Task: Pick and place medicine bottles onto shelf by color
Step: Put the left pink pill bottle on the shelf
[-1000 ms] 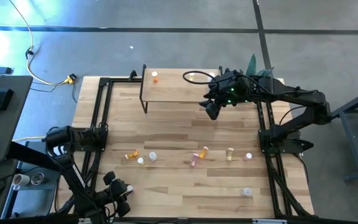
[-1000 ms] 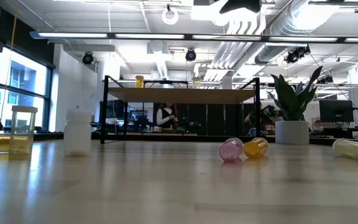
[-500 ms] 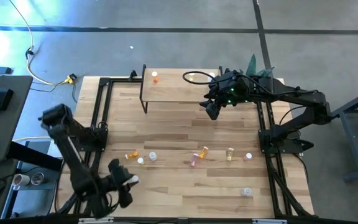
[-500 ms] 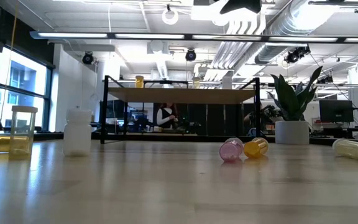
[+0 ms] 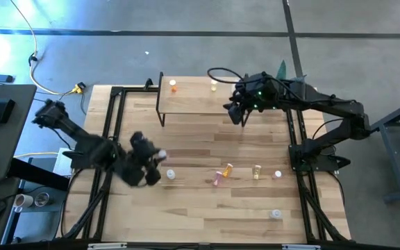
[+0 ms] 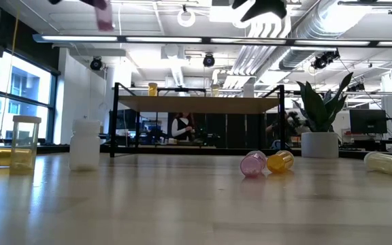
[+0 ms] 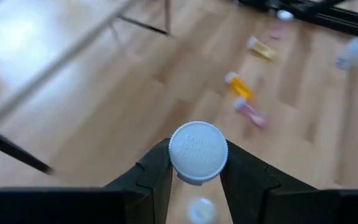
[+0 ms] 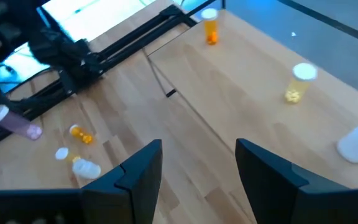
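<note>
Shelf (image 5: 200, 97) sits at the table's far edge, with an orange bottle (image 5: 173, 86) and a yellow bottle (image 5: 214, 86) already well apart, I'd say one color per zone. My right gripper (image 5: 236, 114) hangs empty and spread over the shelf's right end. Left gripper (image 7: 196, 180), well short of the shelf, clamps a pink bottle (image 7: 197, 152) by its sides, cap toward the wrist camera, for carrying.

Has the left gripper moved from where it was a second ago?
Yes. The left gripper, shut on a pink bottle, has swung from the table's near-left corner up toward the shelf.
</note>
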You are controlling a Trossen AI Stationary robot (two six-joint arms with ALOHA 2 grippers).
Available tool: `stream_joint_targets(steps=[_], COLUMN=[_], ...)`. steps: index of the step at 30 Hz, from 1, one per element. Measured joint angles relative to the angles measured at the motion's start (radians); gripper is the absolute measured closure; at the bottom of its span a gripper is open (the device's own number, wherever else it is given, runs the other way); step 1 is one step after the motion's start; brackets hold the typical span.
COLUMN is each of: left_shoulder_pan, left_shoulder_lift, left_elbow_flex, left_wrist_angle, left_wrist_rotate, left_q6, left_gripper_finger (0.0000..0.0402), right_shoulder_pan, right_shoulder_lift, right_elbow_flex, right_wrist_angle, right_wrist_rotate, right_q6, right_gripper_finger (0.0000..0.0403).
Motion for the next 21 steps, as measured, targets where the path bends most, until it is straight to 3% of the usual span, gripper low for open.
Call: stream_joint_targets(steps=[10,21], left_shoulder_pan=[0.347,0.76], left_shoulder_lift=[-0.123,-0.117], left_elbow_flex=[0.001,0.001], left_wrist_angle=[0.168,0.463], left_wrist_rotate=[0.093,0.377], left_q6=[0.414,0.74], left_gripper_finger=[0.0291,0.0291], right_shoulder_pan=[-0.108,-0.222], right_shoulder_lift=[0.0,0.0], right_elbow_flex=[0.0,0.0], right_wrist_angle=[0.002,0.002], right_wrist_rotate=[0.001,0.001], right_q6=[-0.011,-0.024], right_gripper_finger=[0.0208,0.0208])
